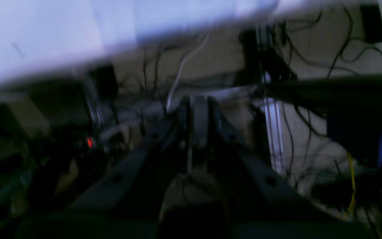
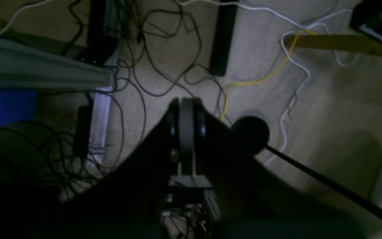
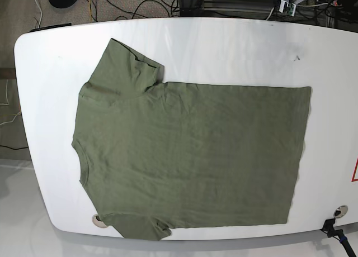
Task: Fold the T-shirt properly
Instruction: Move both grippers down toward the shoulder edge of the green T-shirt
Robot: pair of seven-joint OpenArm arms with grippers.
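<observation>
The olive-green T-shirt (image 3: 190, 156) lies flat on the white table (image 3: 224, 44), seen in the base view. Its neckline points left and its hem is at the right. One sleeve (image 3: 128, 64) spreads toward the back left, the other (image 3: 140, 226) reaches the front edge. Both grippers show at the top edge of the base view. In the left wrist view, which is blurred, my left gripper (image 1: 196, 113) looks shut and empty over floor and cables. In the right wrist view my right gripper (image 2: 187, 116) is shut and empty over the floor. The shirt shows in neither wrist view.
The table has round fittings near the front left (image 3: 99, 219) and front right (image 3: 339, 211), and a small dark mark (image 3: 296, 57) at the back right. Cables (image 2: 164, 66) and a black round base (image 2: 250, 132) lie on the floor beside the table.
</observation>
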